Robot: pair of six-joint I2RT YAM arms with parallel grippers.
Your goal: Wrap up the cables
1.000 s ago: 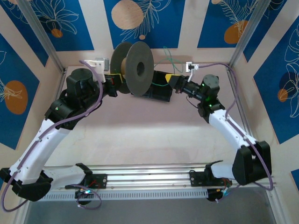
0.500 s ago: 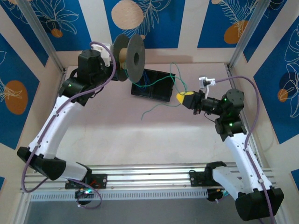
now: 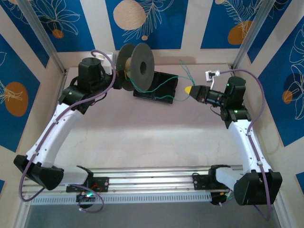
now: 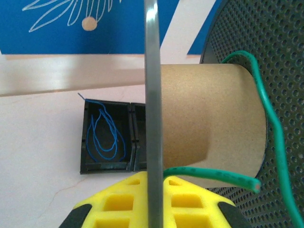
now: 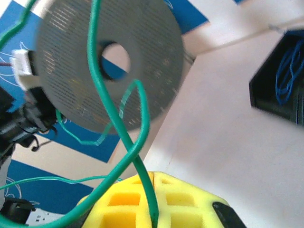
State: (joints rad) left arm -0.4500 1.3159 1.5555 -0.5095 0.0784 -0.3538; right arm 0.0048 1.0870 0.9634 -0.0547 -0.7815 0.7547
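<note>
From where I stand, the left gripper (image 3: 118,78) holds a spool (image 3: 141,66) up off the table (image 3: 142,137) near the back, just left of centre. Its yellow fingers (image 4: 118,204) are closed on the thin edge of the nearer flange, which in the left wrist view runs straight up between them. The spool has two dark perforated flanges and a brown cardboard core (image 4: 209,118). The green cable (image 4: 213,174) comes over the top of that core against the far flange and bends down its side. A cut end of it pokes out across the bottom of the core, just above the fingers. From the spool the green cable swings out over the black tray (image 3: 164,77) and across to the right gripper (image 3: 190,89), which hangs above the table to the right of the tray, pointing back toward the spool. Its yellow fingers (image 5: 123,199) are pinched shut on the cable. In the right wrist view the wire goes down into the seam between them, and above that it rises in a crossed loop in front of the spool's round face. More of the green cable curls loosely up behind the right gripper near the back wall. The blue cable (image 4: 116,138) lies coiled in long loops inside the left compartment of the black tray, which sits flat on the table at the back, just beside and below the lifted spool.
</note>
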